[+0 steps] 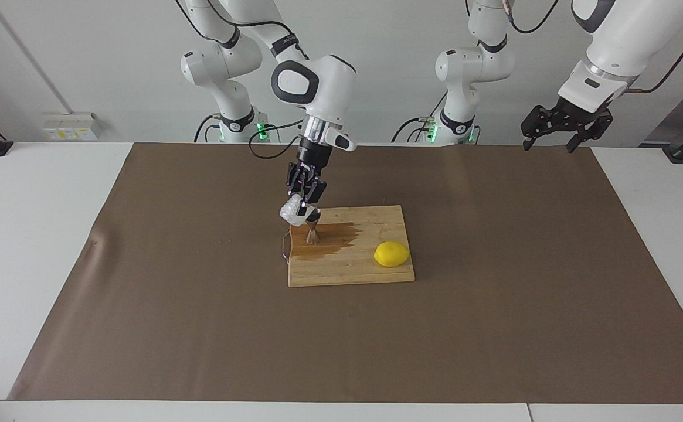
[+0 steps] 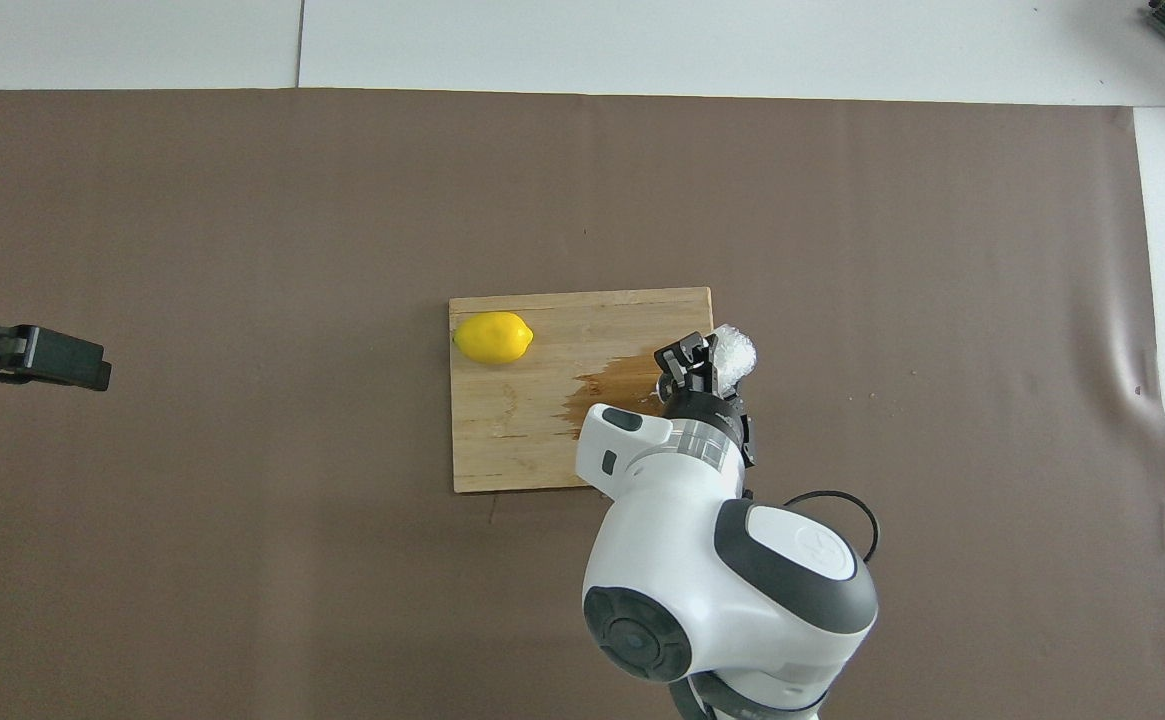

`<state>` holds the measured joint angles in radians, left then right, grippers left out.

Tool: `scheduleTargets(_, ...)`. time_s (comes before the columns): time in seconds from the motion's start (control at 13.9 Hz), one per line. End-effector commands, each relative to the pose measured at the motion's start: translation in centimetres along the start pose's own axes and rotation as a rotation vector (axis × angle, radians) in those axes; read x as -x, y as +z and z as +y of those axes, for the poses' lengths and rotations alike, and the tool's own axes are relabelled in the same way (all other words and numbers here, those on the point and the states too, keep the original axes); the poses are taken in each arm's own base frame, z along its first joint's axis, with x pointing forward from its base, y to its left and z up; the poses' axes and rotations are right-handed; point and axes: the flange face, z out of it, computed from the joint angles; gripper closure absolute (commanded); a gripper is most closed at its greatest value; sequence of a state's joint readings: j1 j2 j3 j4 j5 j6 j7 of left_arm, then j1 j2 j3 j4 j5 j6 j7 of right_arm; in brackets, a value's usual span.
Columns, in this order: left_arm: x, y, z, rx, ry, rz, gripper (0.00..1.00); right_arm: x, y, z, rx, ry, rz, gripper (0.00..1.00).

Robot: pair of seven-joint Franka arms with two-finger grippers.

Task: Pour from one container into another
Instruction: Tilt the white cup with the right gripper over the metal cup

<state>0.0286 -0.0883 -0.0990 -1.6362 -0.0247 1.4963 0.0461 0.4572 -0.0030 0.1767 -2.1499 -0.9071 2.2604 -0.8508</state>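
Mid-pour: right gripper (image 1: 304,206) clamped on tilted faceted glass cup (image 1: 292,213) over steel jigger (image 1: 312,232) standing on wet-stained cutting board (image 1: 376,272) near lemon (image 1: 391,254), righting and setting down left; left gripper (image 1: 558,130) waiting, spread, empty, well apart.

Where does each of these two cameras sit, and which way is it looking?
Facing view: high across the table, looking at the robots; both arms show in part, right gripper tipping the glass cup over the jigger, left gripper waiting over the table's edge.
Overhead view: above the robots' end, looking steeply down; right arm's wrist and right gripper, left gripper at the frame's edge.
Shared: cutting board, lemon, cup.
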Motion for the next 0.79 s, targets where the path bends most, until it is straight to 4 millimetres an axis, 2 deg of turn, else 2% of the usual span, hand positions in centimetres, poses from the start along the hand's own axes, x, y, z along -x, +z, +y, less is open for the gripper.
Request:
scheduleTargets(0.0,0.8,-0.2,0.1,0.007,-0.009,-0.005,0.0,0.0,-0.2,-0.3,0.029,0.006,-0.01,1.0)
scheduleTargets(0.43,0.8,-0.2,0.1,0.007,-0.009,-0.005,0.0,0.3,0.3,0.2,-0.012,0.052,0.016,1.0)
scheduleTargets(0.72,0.8,-0.2,0.1,0.007,-0.009,-0.005,0.0,1.7,0.8,0.6,-0.069,0.142,0.061,1.0)
